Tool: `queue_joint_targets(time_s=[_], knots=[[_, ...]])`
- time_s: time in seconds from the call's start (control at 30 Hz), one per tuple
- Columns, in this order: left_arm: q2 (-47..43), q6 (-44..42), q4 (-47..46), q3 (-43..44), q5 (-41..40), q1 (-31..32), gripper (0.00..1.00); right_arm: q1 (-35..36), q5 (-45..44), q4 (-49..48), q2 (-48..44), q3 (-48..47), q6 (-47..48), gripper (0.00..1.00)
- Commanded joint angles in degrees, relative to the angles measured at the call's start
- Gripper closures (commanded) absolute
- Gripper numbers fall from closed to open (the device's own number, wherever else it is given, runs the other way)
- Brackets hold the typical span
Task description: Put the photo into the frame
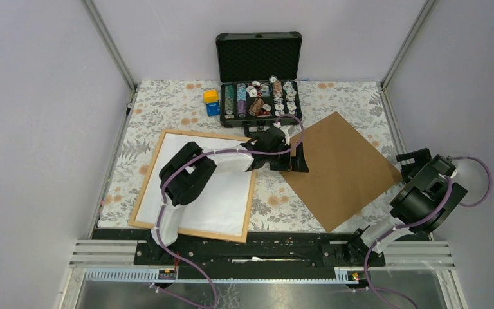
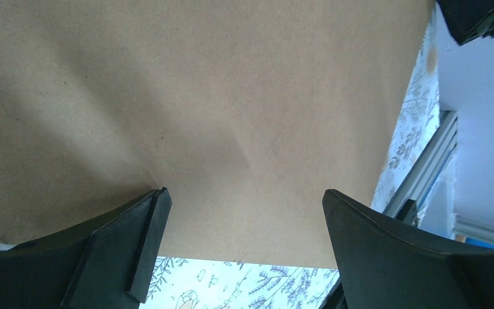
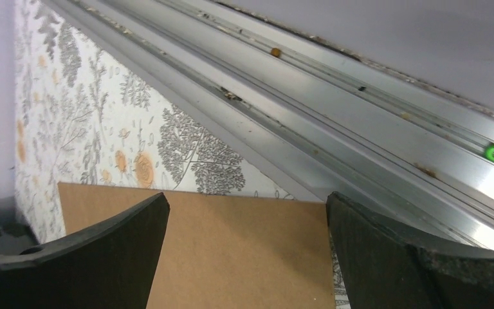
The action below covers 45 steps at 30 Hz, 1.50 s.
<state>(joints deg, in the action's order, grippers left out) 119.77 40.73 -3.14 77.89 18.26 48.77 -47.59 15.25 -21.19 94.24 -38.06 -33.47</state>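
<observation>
You see your right gripper [image 3: 246,206], jaws spread wide, above the brown board [image 3: 231,257], beside flowered cloth [image 3: 103,129] and a metal rail [image 3: 334,116].

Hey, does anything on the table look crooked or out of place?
Yes: the brown backing board lies turned diagonally on the floral mat, right of the frame. Some chips in the black case lie jumbled.

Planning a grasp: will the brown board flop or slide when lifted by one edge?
Probably stiff: the brown board lies flat with straight edges. Likely light, being a thin sheet. Its smooth face may slip in a pinch.
</observation>
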Motion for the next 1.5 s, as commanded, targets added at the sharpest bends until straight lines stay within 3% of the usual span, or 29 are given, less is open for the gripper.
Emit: queue_joint_targets(time_s=[0.0,0.6,0.77,0.93,1.1,1.23,1.47], knots=[[2.44,4.00,-1.01,-1.36,2.04,-0.26,0.01,-2.63,13.01,-6.21,4.41,0.14,-6.46,0.00],[2.92,3.25,-0.60,-1.16,2.30,-0.30,0.01,-2.73,22.89,-12.23,-12.47,5.32,-12.45,0.01],[2.82,3.22,-0.89,-1.40,2.39,-0.30,0.01,-2.68,27.46,-22.90,-10.04,9.09,-20.26,0.02],[2.93,3.21,-1.00,-1.41,2.26,-0.18,0.01,-2.68,33.15,-44.18,-2.57,12.50,-31.78,0.22],[2.78,2.96,-1.02,-1.40,2.26,-0.13,0.01,-2.68,34.50,-51.49,0.23,13.95,-35.10,0.41],[2.27,2.60,-1.02,-1.06,3.00,0.07,0.01,-2.72,33.96,-48.62,-1.05,13.99,-33.74,0.71],[-2.12,4.18,-0.99,-2.07,5.15,0.26,0.01,-4.71,29.18,-33.49,-8.53,15.04,-29.06,0.90]])
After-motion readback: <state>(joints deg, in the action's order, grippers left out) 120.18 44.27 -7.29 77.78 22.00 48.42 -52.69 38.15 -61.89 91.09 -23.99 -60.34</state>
